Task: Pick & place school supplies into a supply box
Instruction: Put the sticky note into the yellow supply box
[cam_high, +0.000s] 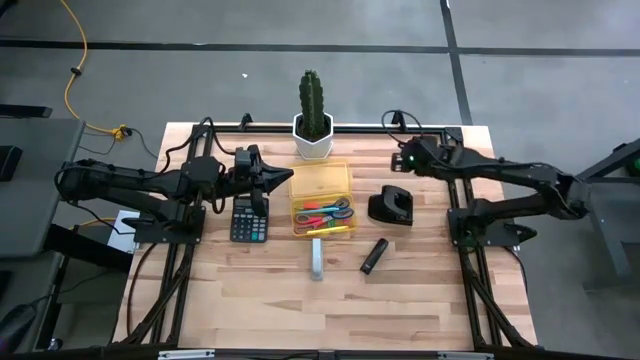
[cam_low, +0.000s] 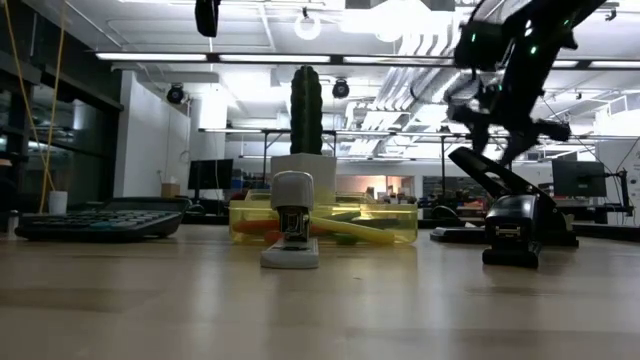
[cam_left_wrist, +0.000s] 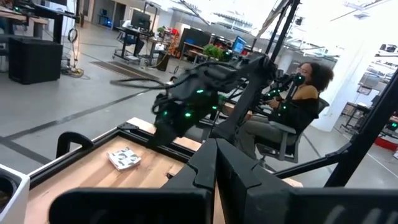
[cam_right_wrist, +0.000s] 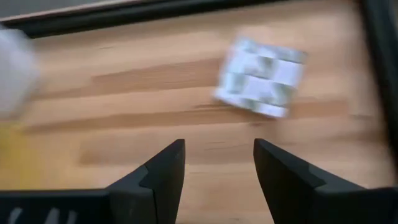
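Both of my jaws hold nothing: my right gripper (cam_right_wrist: 217, 171) hangs spread above bare wood near a small white patterned card (cam_right_wrist: 260, 76), my left gripper (cam_high: 278, 178) sits pinched beside the shallow translucent yellow plastic box (cam_high: 321, 182), which holds the scissors and pens (cam_high: 327, 216).

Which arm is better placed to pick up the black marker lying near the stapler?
Right, probably. The marker lies on the right gripper's side, and its fingers are open. The left gripper waits beyond the yellow box.
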